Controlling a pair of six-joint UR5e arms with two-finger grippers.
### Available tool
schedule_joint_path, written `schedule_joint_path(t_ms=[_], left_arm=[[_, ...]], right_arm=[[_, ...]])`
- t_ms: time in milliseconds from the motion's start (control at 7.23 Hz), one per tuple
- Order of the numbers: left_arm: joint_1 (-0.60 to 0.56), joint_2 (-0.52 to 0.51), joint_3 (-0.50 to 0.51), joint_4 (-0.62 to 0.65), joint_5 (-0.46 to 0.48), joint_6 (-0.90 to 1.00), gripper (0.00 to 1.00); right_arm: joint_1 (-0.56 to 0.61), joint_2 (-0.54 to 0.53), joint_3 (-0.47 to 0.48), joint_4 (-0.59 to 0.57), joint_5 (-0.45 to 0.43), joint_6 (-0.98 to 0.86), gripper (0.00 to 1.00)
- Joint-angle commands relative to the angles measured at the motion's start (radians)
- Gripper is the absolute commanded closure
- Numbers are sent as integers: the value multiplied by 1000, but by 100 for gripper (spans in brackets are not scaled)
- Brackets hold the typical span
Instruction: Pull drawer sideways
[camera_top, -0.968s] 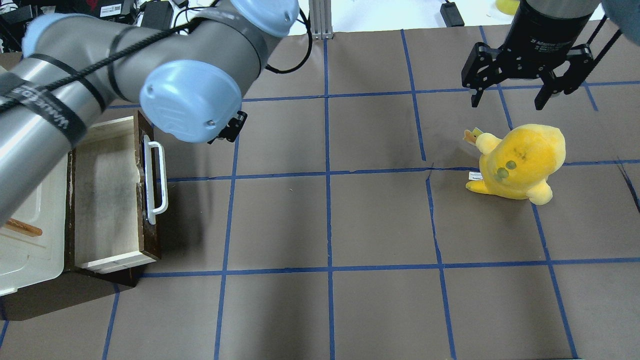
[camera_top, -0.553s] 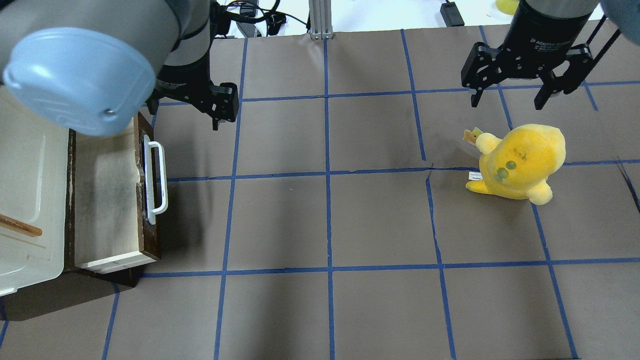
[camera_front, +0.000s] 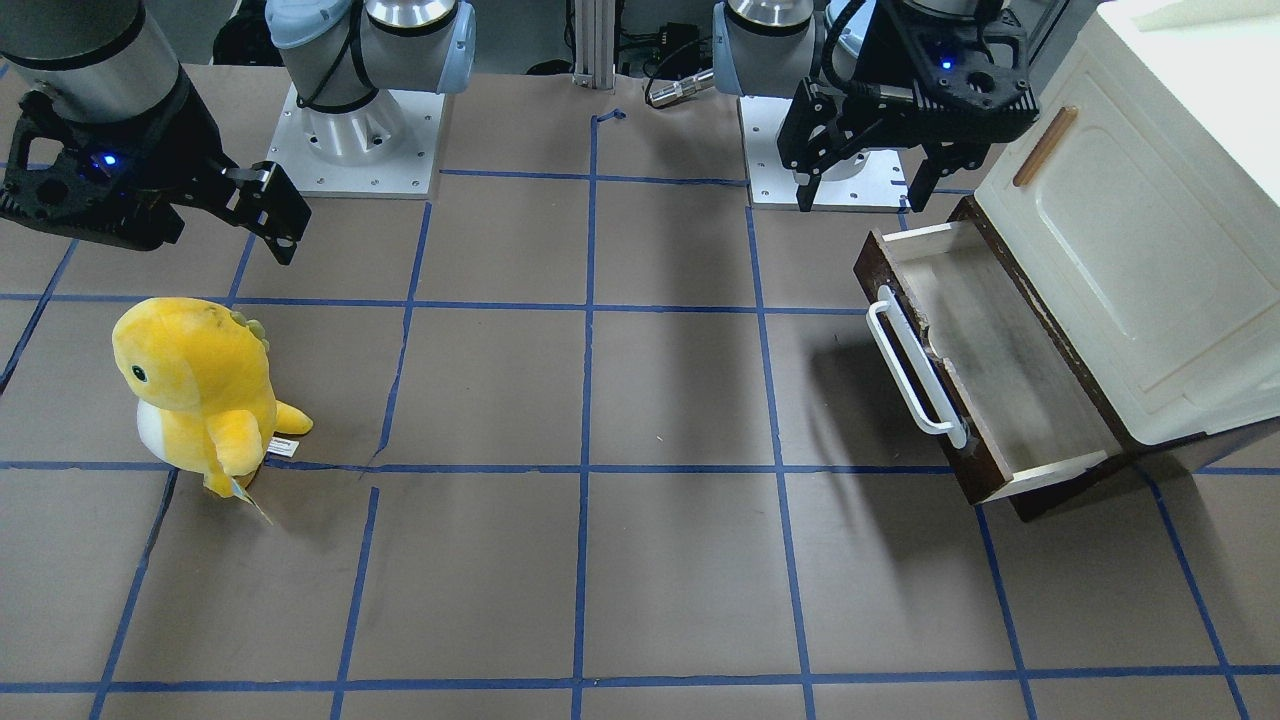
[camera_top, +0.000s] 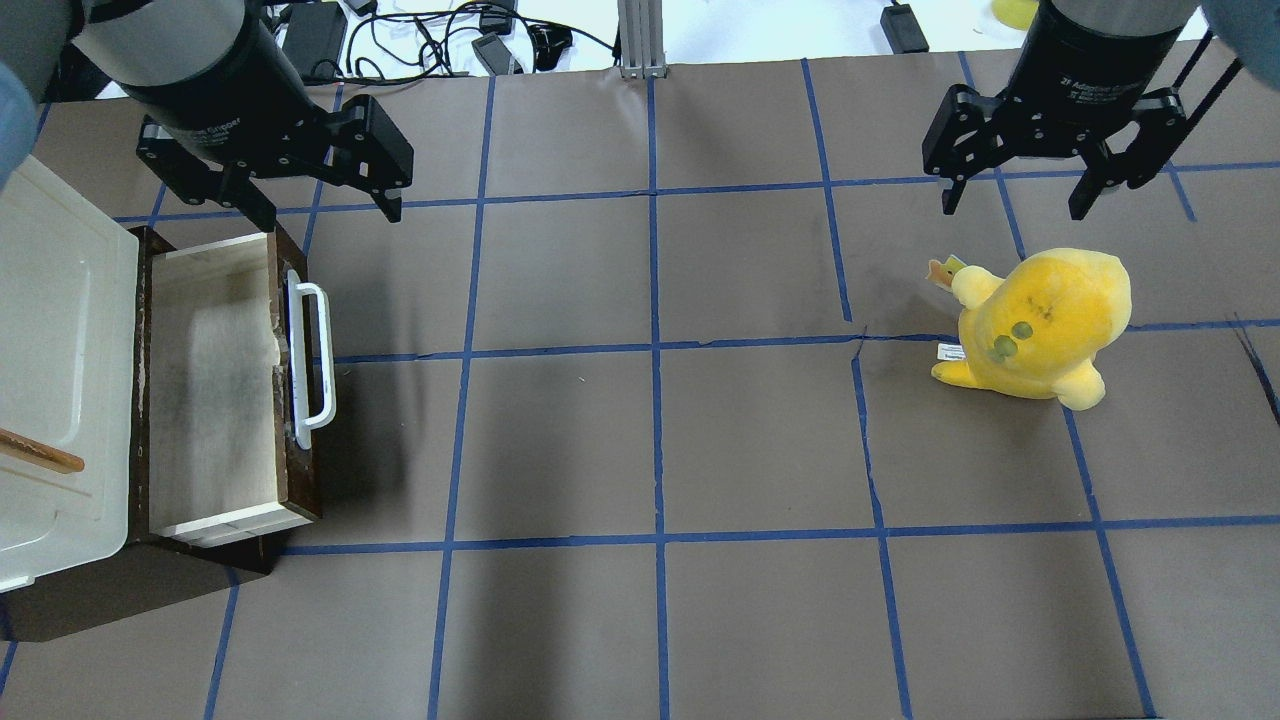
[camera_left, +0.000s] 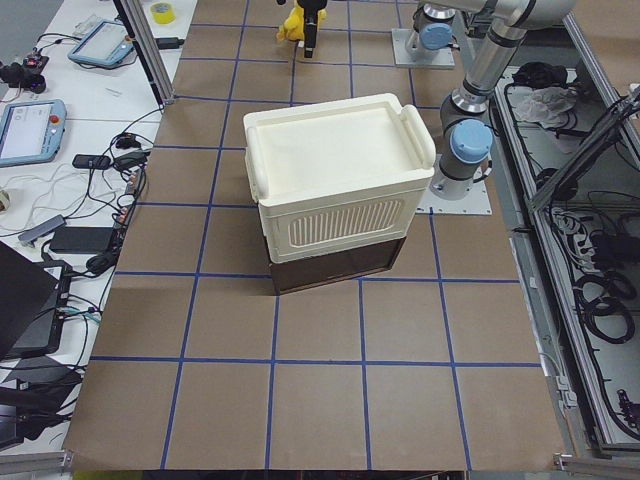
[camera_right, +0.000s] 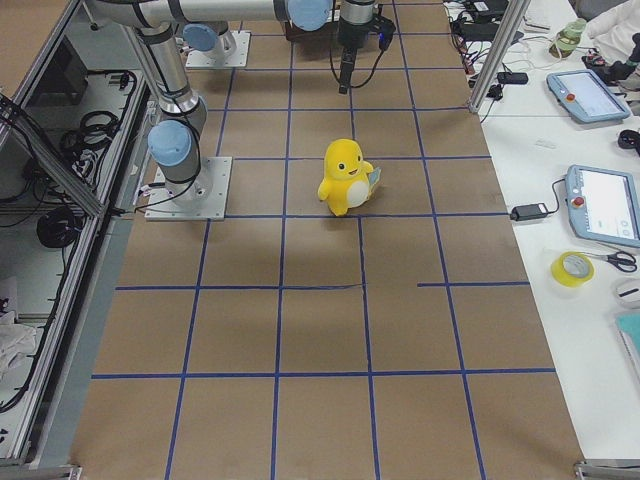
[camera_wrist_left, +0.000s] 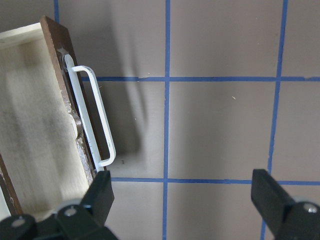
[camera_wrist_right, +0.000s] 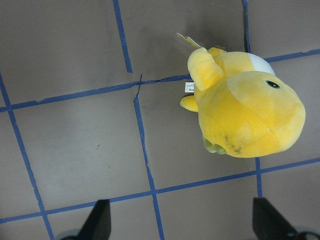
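Observation:
The dark brown drawer (camera_top: 297, 440) stands pulled out of the cabinet at the table's left, its pale wood interior (camera_top: 205, 380) bare and its white bar handle (camera_top: 313, 365) facing the table's middle. It also shows in the front-facing view (camera_front: 1000, 390) and the left wrist view (camera_wrist_left: 35, 125). My left gripper (camera_top: 325, 208) hangs open and empty above the table just beyond the drawer's far end, apart from the handle (camera_wrist_left: 92, 117). My right gripper (camera_top: 1015, 205) is open and empty at the far right.
A cream-white cabinet (camera_top: 60, 340) with a slim wooden handle (camera_front: 1043, 146) sits over the drawer's dark base. A yellow plush toy (camera_top: 1040, 320) stands below my right gripper (camera_wrist_right: 182, 227). Blue tape lines grid the brown table cover (camera_top: 650, 450).
My left arm has swung back and left, so its elbow no longer covers the cabinet and drawer. The left gripper rose and turned, still beyond the drawer's far end. The drawer and right arm stayed still.

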Motion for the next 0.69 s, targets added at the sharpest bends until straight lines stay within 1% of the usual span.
schedule_joint_path(t_ms=[0,415,553], left_arm=[[3,7,-5,-3,-20,2,0],[-3,13,-16,-9,-10,-4,0],[-3,31,-37,-11,-6,-3,0]], right_arm=[[0,0,0,0,0,0,0],[0,0,0,0,0,0,0],[0,0,0,0,0,0,0]])
